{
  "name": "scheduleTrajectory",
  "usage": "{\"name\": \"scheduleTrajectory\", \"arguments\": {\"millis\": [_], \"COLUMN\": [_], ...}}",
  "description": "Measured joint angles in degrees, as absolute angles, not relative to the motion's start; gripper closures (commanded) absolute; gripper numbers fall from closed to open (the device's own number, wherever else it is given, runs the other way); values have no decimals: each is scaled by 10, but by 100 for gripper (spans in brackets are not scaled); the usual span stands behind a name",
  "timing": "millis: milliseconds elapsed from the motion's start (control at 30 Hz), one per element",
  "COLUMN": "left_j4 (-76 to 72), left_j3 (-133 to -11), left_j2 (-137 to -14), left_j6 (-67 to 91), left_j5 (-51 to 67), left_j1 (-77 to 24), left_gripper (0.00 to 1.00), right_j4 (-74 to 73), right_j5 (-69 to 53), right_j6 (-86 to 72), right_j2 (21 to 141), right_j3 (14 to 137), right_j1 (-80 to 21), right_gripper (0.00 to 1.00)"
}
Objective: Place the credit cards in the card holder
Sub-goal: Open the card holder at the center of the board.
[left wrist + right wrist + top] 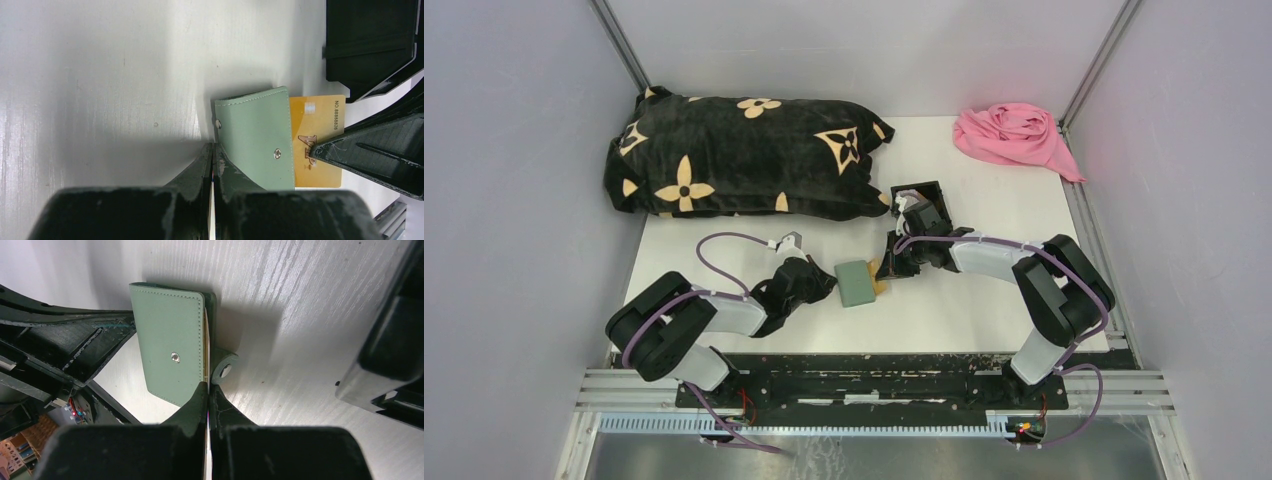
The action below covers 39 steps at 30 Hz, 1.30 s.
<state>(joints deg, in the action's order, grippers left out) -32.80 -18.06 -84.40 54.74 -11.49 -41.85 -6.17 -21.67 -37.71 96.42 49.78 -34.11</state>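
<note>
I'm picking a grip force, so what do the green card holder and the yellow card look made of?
The card holder: matte sage leather or faux leather, hard to tell which; stitched edge and a metal-looking snap. The yellow card: likely thin stiff plastic, smooth with slight sheen; printed number and logo.

holder (856, 283) is set between left gripper (212, 150) and right gripper (207, 387); card (317, 140) is tucked in on right gripper's side; box (921, 200) is placed behind it.
</note>
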Motion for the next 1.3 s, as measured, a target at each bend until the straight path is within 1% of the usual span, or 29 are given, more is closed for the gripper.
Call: {"name": "scheduleTrajectory", "arguments": {"millis": [700, 1300], "left_j4": [-349, -360], "left_j3": [-181, -181], "left_j2": [-857, -864], "left_j6": [548, 548], "left_j5": [-114, -108], "left_j1": [-418, -418], "left_gripper": [95, 95], "right_j4": [-50, -35], "right_j5": [-218, -218], "right_j6": [-394, -397], "right_j2": [934, 938], "right_j3": [484, 470], "right_j1": [-340, -340], "right_gripper": [99, 99]}}
